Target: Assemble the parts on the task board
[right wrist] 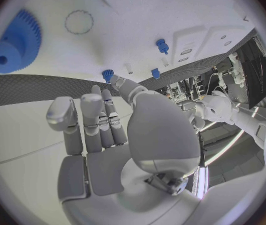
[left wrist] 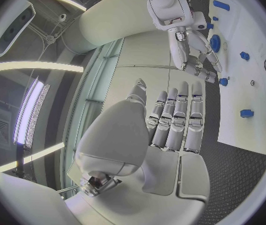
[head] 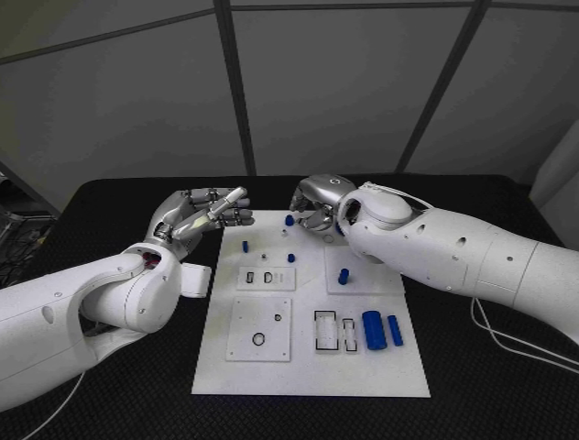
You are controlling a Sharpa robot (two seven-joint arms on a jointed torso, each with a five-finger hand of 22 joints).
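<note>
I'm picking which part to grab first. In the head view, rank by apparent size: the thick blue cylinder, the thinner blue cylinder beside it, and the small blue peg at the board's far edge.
1. Thick cylinder
2. Thin cylinder
3. Far peg, though it lies farther from the camera.

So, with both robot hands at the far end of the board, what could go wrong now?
1. The right robot hand hangs low over the far end of the task board, close to a small blue peg; a careless move may knock it over.
2. The left robot hand is beside the board's far-left corner, close to the right one; they may collide.
3. The blue gear lies near the right robot hand and could be pushed.
</note>
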